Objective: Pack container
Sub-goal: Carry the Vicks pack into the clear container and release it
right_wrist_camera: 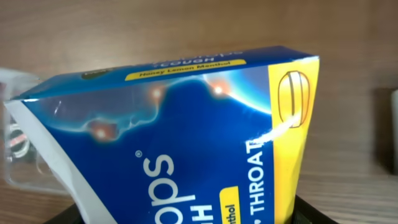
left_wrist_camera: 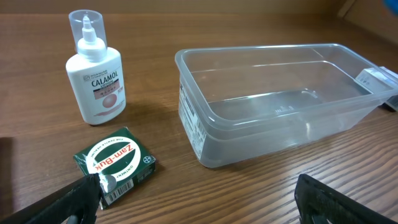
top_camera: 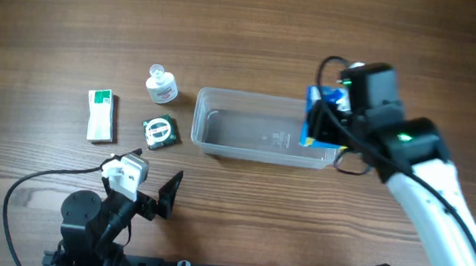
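At the left of the overhead view a white and green box (top_camera: 100,115) is lying flat on the table (top_camera: 56,8). To its right a white bottle (left_wrist_camera: 96,78) is standing upright, with a small green box (left_wrist_camera: 115,163) lying near it. Below them, at the lower left, the left gripper (top_camera: 156,167) is hovering with fingers spread wide, holding nothing. In the middle the container (top_camera: 247,132) is sitting on the wood, empty as far as I can see. I think it is light and thin, a little flexible at the walls and smooth, so it will be sliding easily when pushed. The rim of a long side looks the best place for taking it. At its right end the right gripper (top_camera: 326,124) is holding a blue box (right_wrist_camera: 186,137), fingers closed on it. That end is being covered, so I cannot tell if the box is touching the rim, and the finger pads are hiding behind the cardboard.
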Tool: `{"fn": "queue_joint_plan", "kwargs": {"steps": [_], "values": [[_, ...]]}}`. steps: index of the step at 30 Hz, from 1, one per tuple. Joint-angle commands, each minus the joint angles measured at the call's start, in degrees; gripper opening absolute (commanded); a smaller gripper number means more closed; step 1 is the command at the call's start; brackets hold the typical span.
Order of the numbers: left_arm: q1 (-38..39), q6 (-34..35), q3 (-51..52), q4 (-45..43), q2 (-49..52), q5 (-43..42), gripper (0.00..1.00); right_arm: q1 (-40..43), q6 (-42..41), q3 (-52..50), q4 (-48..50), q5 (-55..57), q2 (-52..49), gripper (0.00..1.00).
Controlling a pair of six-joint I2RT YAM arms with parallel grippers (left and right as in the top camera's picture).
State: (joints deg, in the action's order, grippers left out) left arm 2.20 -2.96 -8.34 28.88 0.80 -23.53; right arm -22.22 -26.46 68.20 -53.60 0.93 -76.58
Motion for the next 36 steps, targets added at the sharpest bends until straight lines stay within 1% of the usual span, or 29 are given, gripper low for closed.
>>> {"fn": "queue_joint_plan", "kwargs": {"steps": [1,3,7,14,15,17,19,22,25,26,30,32,34,35,36], "values": [[0.31,-0.90,0.15,-0.20,-0.52,-0.68,1.00,-2.05,-6.34,-1.55,2.16,3.67,-6.75,0.66],[0.31,-0.90,0.15,-0.20,-0.52,-0.68,1.00,-2.08,-6.51,-1.55,4.33,4.52,-12.61,0.66],[0.31,-0.90,0.15,-0.20,-0.52,-0.68,1.00,-2.10,-6.54,-1.55,4.37,4.72,-18.91,0.66],[0.31,-0.90,0.15,-0.20,-0.52,-0.68,1.00,-2.10,-6.71,-1.57,4.26,5.73,-26.73,0.71],[0.31,-0.90,0.15,-0.20,-0.52,-0.68,1.00,-2.10,-6.75,-1.57,4.07,5.73,-27.06,0.73],[0.31,-0.90,0.15,-0.20,-0.52,-0.68,1.00,-2.10,-6.69,-1.53,3.41,5.75,-26.64,0.81],[0.31,-0.90,0.15,-0.20,-0.52,-0.68,1.00,-2.10,-6.36,-1.38,2.93,5.84,-25.64,0.82],[0.31,-0.90,0.15,-0.20,-0.52,-0.68,1.00,-2.10,-4.85,-0.39,1.42,7.32,-21.70,0.82],[0.31,-0.90,0.15,-0.20,-0.52,-0.68,1.00,-2.03,-1.99,1.33,0.39,7.48,-14.25,0.81],[0.31,-0.90,0.15,-0.20,-0.52,-0.68,1.00,-2.03,-1.97,1.60,0.42,7.45,-11.93,0.82],[0.31,-0.90,0.15,-0.20,-0.52,-0.68,1.00,-0.09,-1.99,2.05,0.17,9.64,-0.63,0.82],[0.31,-0.90,0.15,-0.20,-0.52,-0.68,1.00,4.57,-1.57,2.03,-0.96,9.79,4.35,0.87],[0.31,-0.90,0.15,-0.20,-0.52,-0.68,1.00,10.88,1.81,2.01,-2.49,9.81,6.95,0.96],[0.31,-0.90,0.15,-0.20,-0.52,-0.68,1.00,16.57,5.38,1.88,-3.30,9.79,7.39,1.00],[0.31,-0.90,0.15,-0.20,-0.52,-0.68,1.00,20.79,8.44,1.51,-3.39,9.81,7.13,1.00]]}}
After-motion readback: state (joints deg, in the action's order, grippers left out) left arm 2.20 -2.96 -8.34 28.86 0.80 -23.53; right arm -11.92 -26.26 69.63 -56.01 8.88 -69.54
